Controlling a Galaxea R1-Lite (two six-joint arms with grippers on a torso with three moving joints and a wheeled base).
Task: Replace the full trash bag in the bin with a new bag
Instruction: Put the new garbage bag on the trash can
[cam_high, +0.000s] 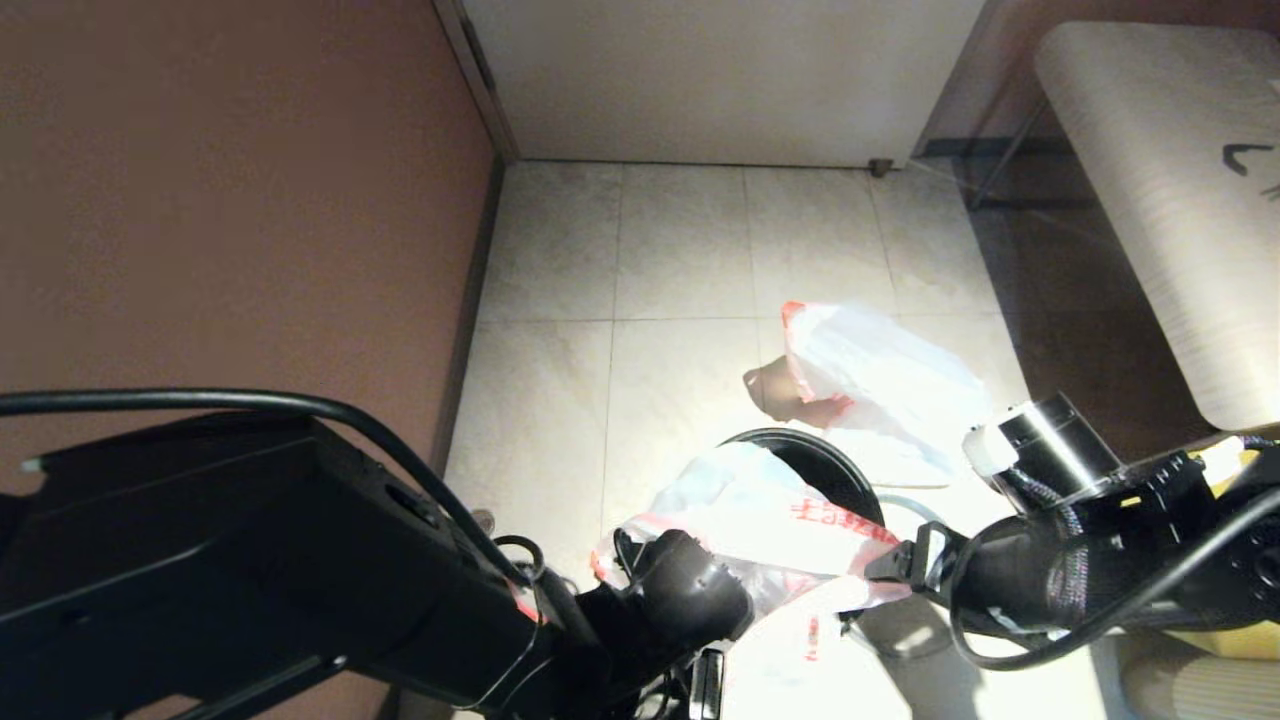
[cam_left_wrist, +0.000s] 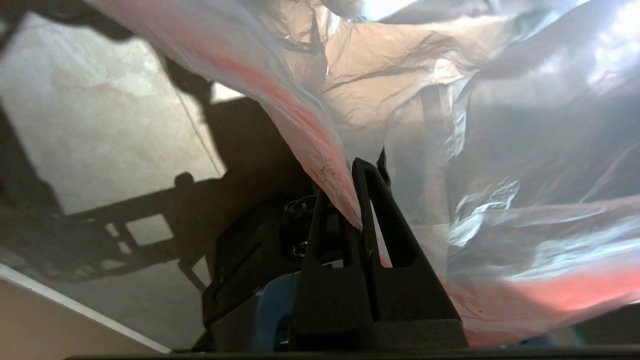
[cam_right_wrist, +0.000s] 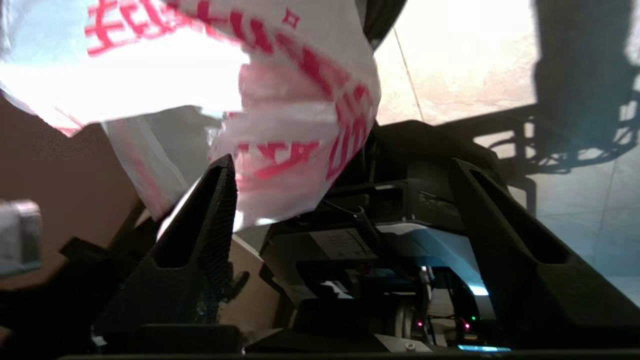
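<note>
Head view: small round black waste bin with thin grey hoop rim (cam_high: 840, 470) on the pale tiled floor (cam_high: 680, 260). Just beyond it, touching its far side, lies the nearly plain translucent white plastic bag with pink-red tip (cam_high: 880, 385): the full bag, already out of the bin.

New bag, thin translucent white plastic with red characters and pink-red edges (cam_high: 760, 525), is held up over the bin's near rim, partly covering the opening.

Left gripper (cam_left_wrist: 361, 200): jaws narrow, pinched on the new bag's pink-red edge, probably to anchor one side of the mouth.

Right gripper (cam_right_wrist: 345, 200): jaws wide apart, gripping nothing; the printed film hangs against one finger (cam_right_wrist: 220, 200) only. Judgement: it needs a fresh hold on the opposite edge to spread the mouth over the hoop
</note>
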